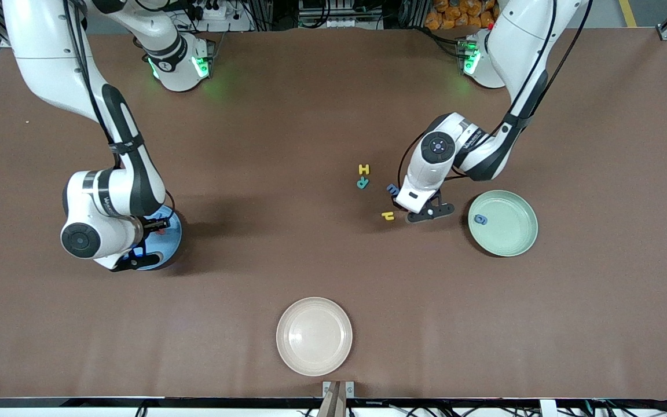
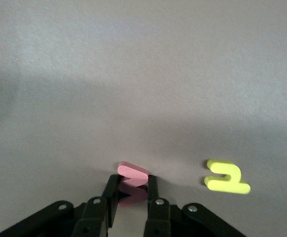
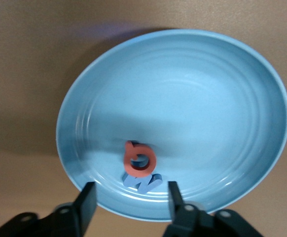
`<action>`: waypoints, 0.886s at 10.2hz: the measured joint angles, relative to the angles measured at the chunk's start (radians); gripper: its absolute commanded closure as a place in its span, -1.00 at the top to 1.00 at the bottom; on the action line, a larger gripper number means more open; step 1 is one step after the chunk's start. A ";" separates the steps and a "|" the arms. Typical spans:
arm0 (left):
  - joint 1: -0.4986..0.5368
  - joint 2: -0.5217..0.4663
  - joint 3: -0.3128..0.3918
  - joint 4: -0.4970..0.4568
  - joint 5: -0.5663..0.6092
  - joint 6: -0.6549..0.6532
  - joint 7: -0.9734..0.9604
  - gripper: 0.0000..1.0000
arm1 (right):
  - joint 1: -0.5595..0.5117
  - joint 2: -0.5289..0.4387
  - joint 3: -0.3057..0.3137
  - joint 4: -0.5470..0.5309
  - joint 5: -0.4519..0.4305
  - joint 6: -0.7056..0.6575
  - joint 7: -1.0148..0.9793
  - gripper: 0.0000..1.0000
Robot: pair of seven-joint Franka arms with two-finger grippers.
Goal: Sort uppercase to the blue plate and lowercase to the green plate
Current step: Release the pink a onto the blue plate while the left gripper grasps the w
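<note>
The left gripper (image 2: 128, 190) is down at the brown table (image 1: 333, 116), its two black fingers (image 2: 153, 190) closed on a small pink-red foam lowercase w (image 2: 132, 174) that stands on edge between their tips (its zigzag top shows above them). Just beside that gripper lies a flat yellow foam lowercase h (image 1: 388, 216), and a small blue foam lowercase m (image 1: 392, 189) sits close by its wrist. The yellow foam capital H (image 1: 363, 169) and teal foam capital R (image 1: 362, 183), one just beside the other, lie a little farther off. The round pale mint-green plastic plate (image 1: 519, 243), with a blue foam lowercase g (image 1: 480, 219) in it, is near this gripper toward the left arm's end of the table. The right gripper (image 3: 128, 197) hangs over the round, glossy, ridged blue plastic plate (image 3: 222, 89) with its fingers parted and empty; directly below their gap a red foam capital Q (image 3: 138, 159) rests on a blue foam capital M (image 3: 143, 181) inside the plate. A round cream plate (image 1: 314, 336) lies well apart from both grippers.
</note>
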 measured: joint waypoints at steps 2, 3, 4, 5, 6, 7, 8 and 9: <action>0.015 0.000 0.004 0.005 0.000 -0.010 0.005 -1.00 | 0.016 0.000 0.014 0.014 0.024 -0.007 0.004 1.00; 0.020 -0.003 0.005 0.009 0.001 -0.032 0.019 -1.00 | 0.038 -0.001 0.019 0.031 0.056 -0.027 0.018 1.00; 0.027 -0.009 0.005 0.014 0.001 -0.065 0.043 -1.00 | 0.069 -0.003 0.020 0.057 0.092 -0.055 0.050 1.00; 0.038 -0.019 0.005 0.020 0.002 -0.105 0.072 -1.00 | 0.103 -0.006 0.022 0.090 0.120 -0.080 0.096 1.00; 0.053 -0.035 0.006 0.025 0.002 -0.152 0.111 -1.00 | 0.152 -0.011 0.025 0.125 0.131 -0.091 0.170 1.00; 0.069 -0.052 0.006 0.033 0.002 -0.205 0.153 -1.00 | 0.207 -0.015 0.027 0.160 0.137 -0.095 0.256 1.00; 0.085 -0.066 0.006 0.045 0.002 -0.260 0.193 -1.00 | 0.259 -0.018 0.034 0.192 0.139 -0.098 0.332 1.00; 0.099 -0.075 0.006 0.063 0.002 -0.313 0.233 -1.00 | 0.306 -0.023 0.047 0.217 0.140 -0.099 0.403 1.00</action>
